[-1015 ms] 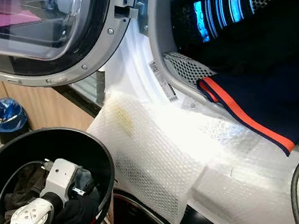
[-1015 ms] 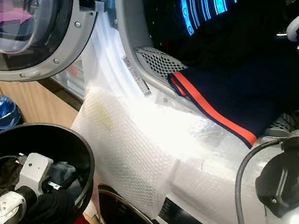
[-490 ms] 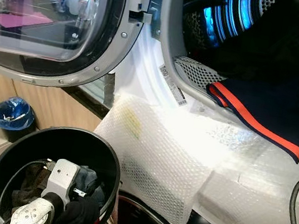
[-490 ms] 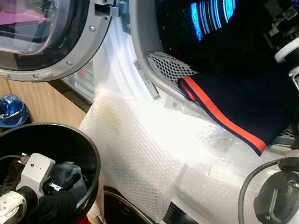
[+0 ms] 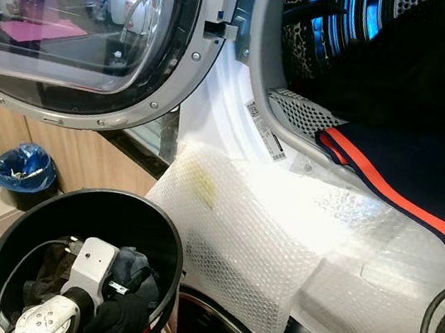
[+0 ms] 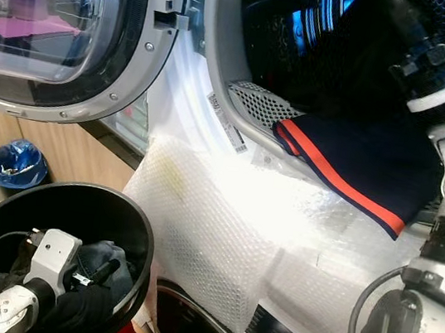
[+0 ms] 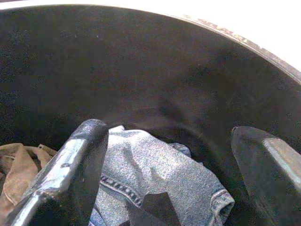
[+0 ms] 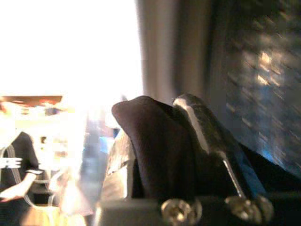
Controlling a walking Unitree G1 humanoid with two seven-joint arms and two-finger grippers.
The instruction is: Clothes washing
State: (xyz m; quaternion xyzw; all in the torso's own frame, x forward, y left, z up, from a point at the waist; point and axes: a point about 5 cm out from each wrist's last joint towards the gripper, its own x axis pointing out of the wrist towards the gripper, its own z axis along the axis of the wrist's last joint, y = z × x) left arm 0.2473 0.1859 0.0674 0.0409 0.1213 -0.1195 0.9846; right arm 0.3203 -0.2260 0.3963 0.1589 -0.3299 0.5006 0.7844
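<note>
The washer drum (image 5: 353, 19) stands open, lit blue inside. A navy garment with an orange stripe (image 5: 406, 173) hangs over the drum's lip. My right arm (image 6: 439, 65) reaches into the drum, and in the right wrist view my right gripper (image 8: 160, 141) is shut on dark cloth. My left gripper (image 7: 167, 132) is open inside the black bucket (image 5: 101, 193), just above a denim garment (image 7: 160, 174) and beside a brown one (image 7: 19, 160).
The round glass door (image 5: 84, 29) is swung open to the left. Bubble wrap (image 5: 262, 239) covers the machine's front below the drum. A small bin with a blue bag (image 5: 25, 170) stands on the floor at the left, by wooden cabinets.
The camera view has shifted, so the whole scene sits further right. My right arm has drawn back towards the drum's opening with the dark cloth. The left arm stays in the bucket.
</note>
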